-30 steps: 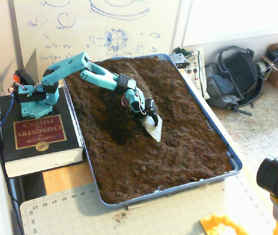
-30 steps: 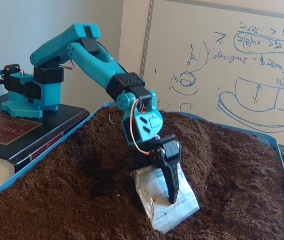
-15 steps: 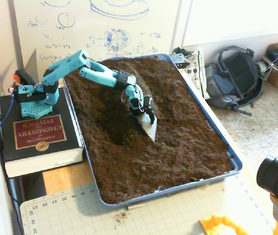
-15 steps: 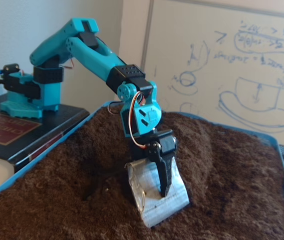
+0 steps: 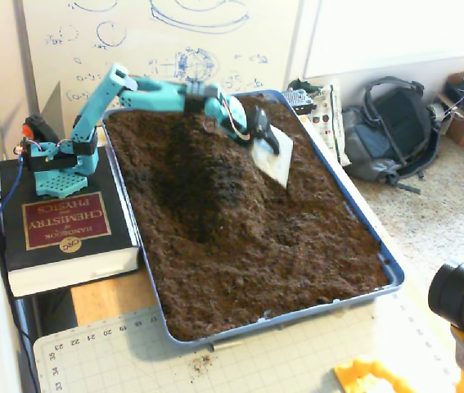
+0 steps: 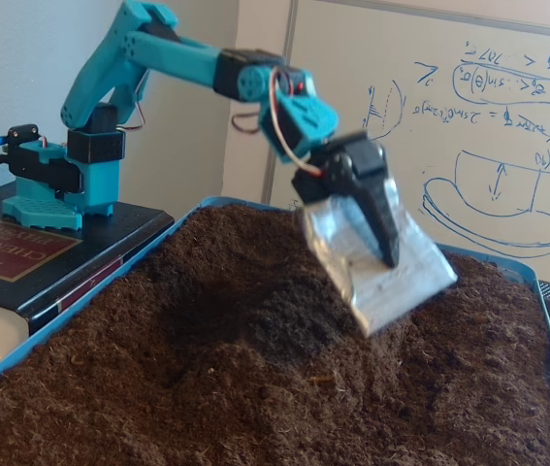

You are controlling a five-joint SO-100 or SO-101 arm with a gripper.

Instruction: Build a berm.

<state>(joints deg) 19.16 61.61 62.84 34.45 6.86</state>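
A blue tray [image 5: 297,316] is filled with loose dark brown soil. The berm [image 5: 252,192] is a low rounded ridge right of a darker shallow trough [image 5: 192,192]; in the low fixed view the berm [image 6: 469,320] rises at the right. The teal arm reaches out over the far part of the tray. Its gripper [image 5: 274,151] is shut on a silver sheet-metal scoop [image 5: 278,166], held in the air clear of the soil. In the low fixed view the gripper [image 6: 391,257] and the scoop [image 6: 396,286] hang above the berm, the black finger lying along the blade.
The arm's base stands on a thick black book [image 5: 56,223] left of the tray. A whiteboard [image 5: 174,41] is behind, a grey backpack [image 5: 395,131] lies on the floor at right, and a camera [image 5: 461,299] and cutting mat [image 5: 117,352] sit in front.
The arm has lifted the scoop out of the soil and swung it up and toward the tray's far right. A darker patch of disturbed soil is left where the scoop was.
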